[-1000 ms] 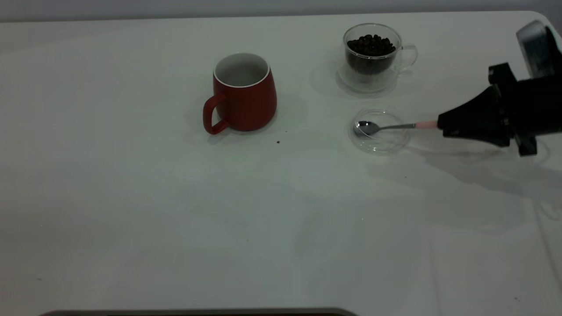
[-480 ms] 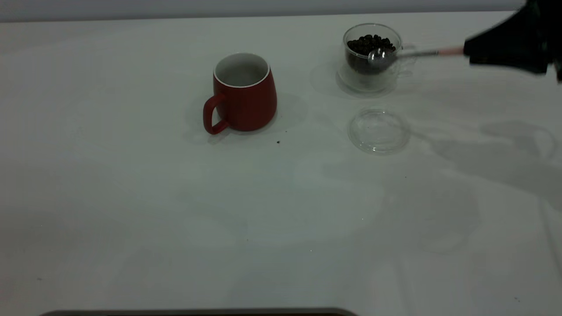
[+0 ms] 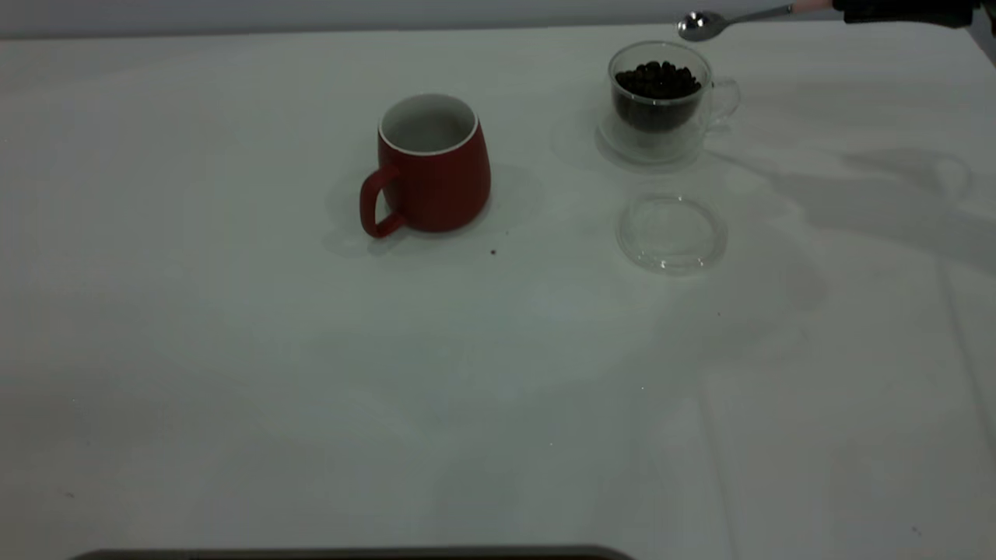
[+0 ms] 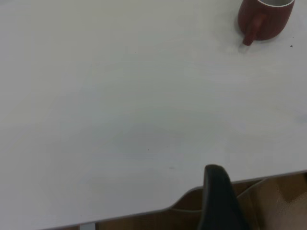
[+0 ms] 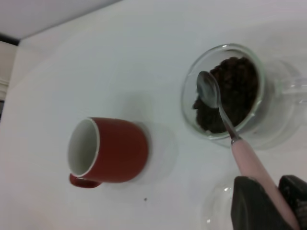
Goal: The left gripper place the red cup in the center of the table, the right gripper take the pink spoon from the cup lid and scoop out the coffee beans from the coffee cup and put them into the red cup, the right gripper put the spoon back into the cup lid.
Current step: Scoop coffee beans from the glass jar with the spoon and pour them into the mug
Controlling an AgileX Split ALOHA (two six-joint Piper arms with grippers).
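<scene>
The red cup (image 3: 433,163) stands upright near the table's (image 3: 311,373) middle, handle toward the front left; it also shows in the right wrist view (image 5: 108,149) and the left wrist view (image 4: 265,19). The coffee cup (image 3: 660,101) holds the coffee beans (image 3: 657,80) at the back right. My right gripper (image 3: 856,9) is shut on the pink spoon (image 3: 727,21) by its pink handle and holds it in the air above the coffee cup; the spoon's bowl (image 5: 207,90) looks empty. The cup lid (image 3: 672,232) lies empty in front of the coffee cup. My left gripper (image 4: 218,196) is parked off the table's edge.
A few dark specks (image 3: 493,251) lie on the table in front of the red cup. The table's edge (image 4: 144,213) and brown floor show in the left wrist view.
My right gripper lifted the pink spoon out of the cup lid, carried it back to the coffee cup and raised it above that cup. The lid is left empty.
</scene>
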